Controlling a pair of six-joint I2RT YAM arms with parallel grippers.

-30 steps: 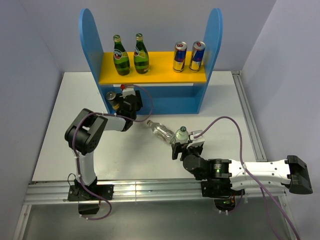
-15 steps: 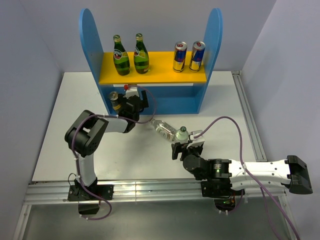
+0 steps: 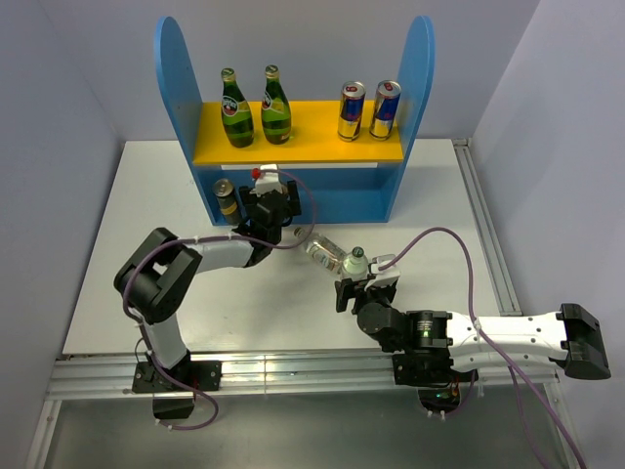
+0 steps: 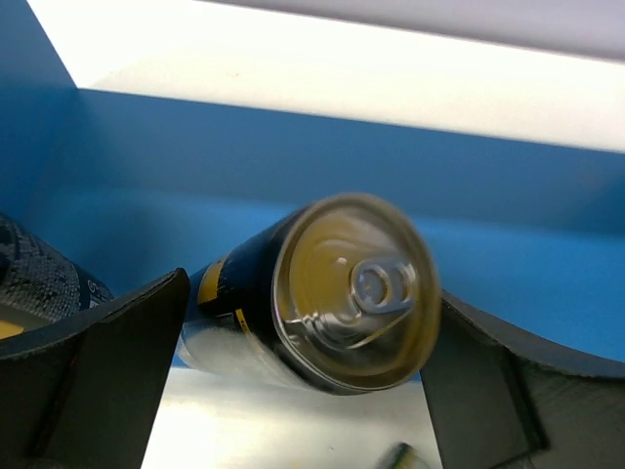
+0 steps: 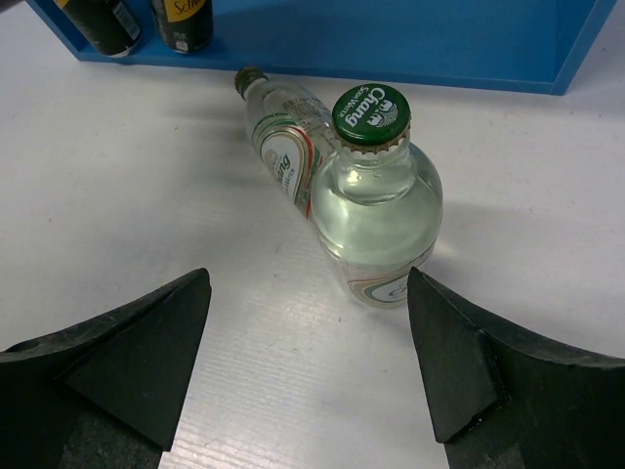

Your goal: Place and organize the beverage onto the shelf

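The shelf (image 3: 177, 78) holds two green glass bottles (image 3: 236, 109) on its yellow board. One dark can (image 3: 227, 198) stands on the lower level at the left. My left gripper (image 3: 270, 202) is at the lower level, and in the left wrist view it (image 4: 308, 293) is open around a second dark can (image 4: 342, 293), which looks tilted and blurred. A clear bottle with a green cap (image 3: 356, 264) stands upright in front of the shelf. A second clear bottle (image 3: 325, 253) lies against it. My right gripper (image 5: 308, 278) is open, just short of the upright bottle (image 5: 376, 210).
Two blue-and-silver cans (image 3: 368, 110) stand on the right of the yellow board. The shelf's blue back (image 4: 508, 195) is close behind the can between my left jaws. A metal rail (image 3: 488, 225) runs along the table's right edge. Grey walls stand on both sides.
My left gripper has moved right along the shelf's lower level. The lying clear bottle has shifted right, up against the upright one. The right arm has not moved.
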